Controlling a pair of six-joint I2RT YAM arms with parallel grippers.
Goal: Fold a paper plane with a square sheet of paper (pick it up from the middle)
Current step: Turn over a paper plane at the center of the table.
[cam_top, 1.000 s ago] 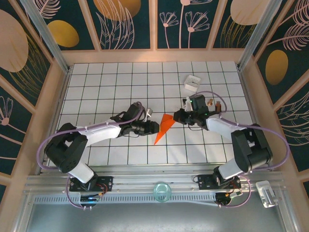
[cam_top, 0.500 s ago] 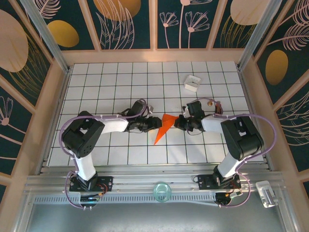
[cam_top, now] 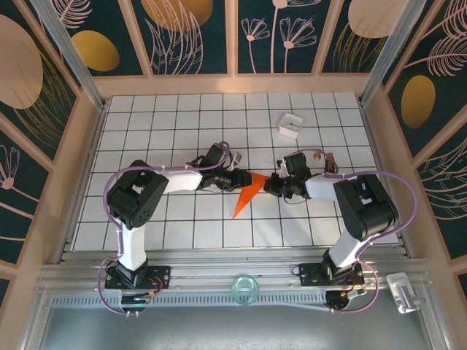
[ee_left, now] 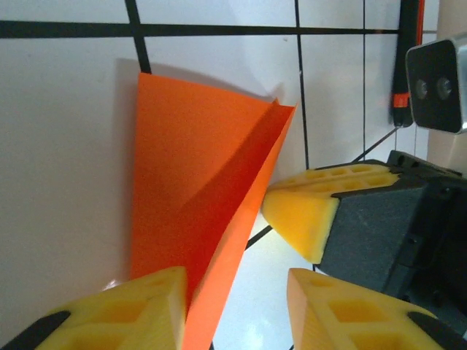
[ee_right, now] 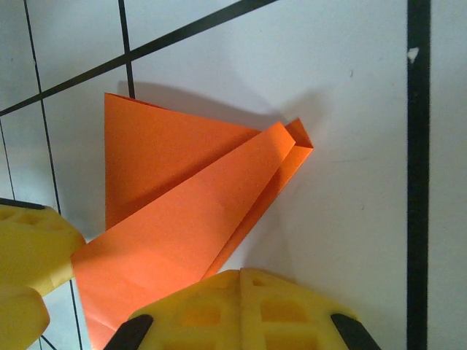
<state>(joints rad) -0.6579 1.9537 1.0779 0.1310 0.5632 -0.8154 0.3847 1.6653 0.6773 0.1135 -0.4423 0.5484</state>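
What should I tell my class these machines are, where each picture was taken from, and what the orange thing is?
Two robot arms are bolted to a tiled table. The overhead picture looks down on both; the two close-ups come from cameras on their wrists. Between the arms lies the orange paper, folded partway into a pointed shape. The left gripper stands open, the paper's edge between its yellow fingers. The right gripper is shut, its tip at the paper. A small white box sits farther back.

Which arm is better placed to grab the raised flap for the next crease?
Probably left. The left gripper stands open with a raised flap of the folded orange paper between its fingers; the right gripper is shut, tip beside the paper.
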